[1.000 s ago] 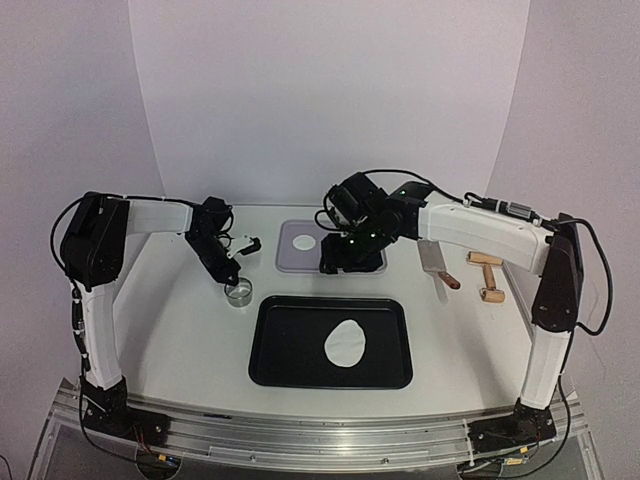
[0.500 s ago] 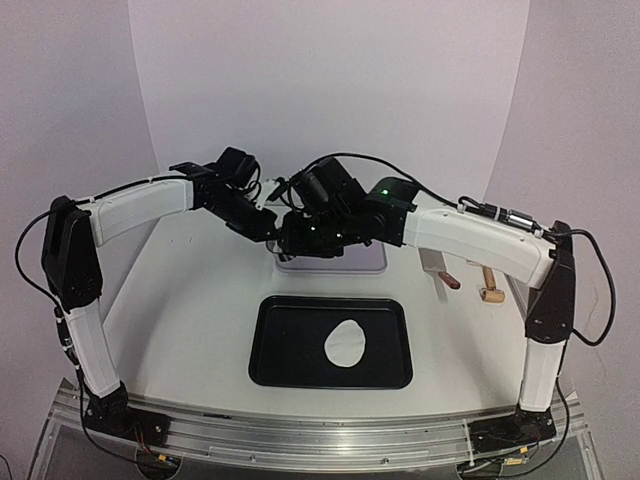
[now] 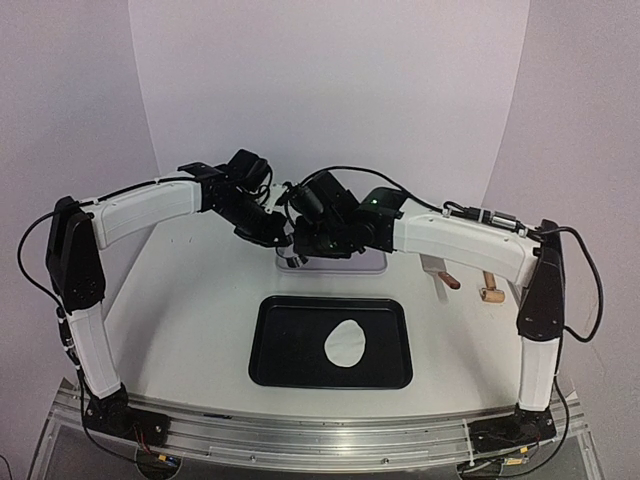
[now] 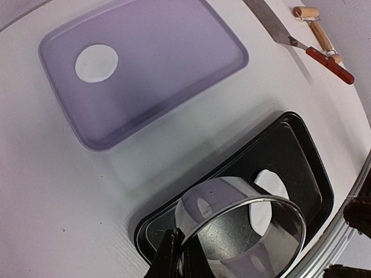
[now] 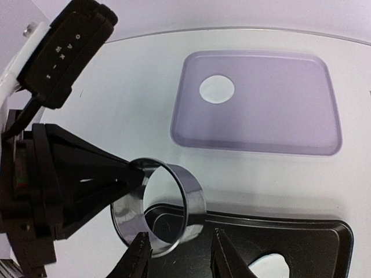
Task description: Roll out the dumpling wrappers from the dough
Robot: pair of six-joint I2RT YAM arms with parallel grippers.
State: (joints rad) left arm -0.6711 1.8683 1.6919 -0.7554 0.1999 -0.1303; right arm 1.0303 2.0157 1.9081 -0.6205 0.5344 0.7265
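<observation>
The left gripper point(image 4: 174, 258) clamps the ring cutter's point(image 5: 192, 200) rim; the ring's opposite wall sits just ahead of the right gripper's point(image 5: 179, 236) 2 parted fingers, not yet gripped.

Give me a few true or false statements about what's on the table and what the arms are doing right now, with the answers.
The left gripper holds the ring cutter in the air. True.
Two wrappers lie on the purple tray. False: just one dumpling wrapper.
The black tray is bare. False: a white dough sheet lies on it.
The spatula and wooden roller lie right of the purple tray. True.
The right gripper is clamped on the spatula. False: its fingers are apart at the ring cutter.
</observation>
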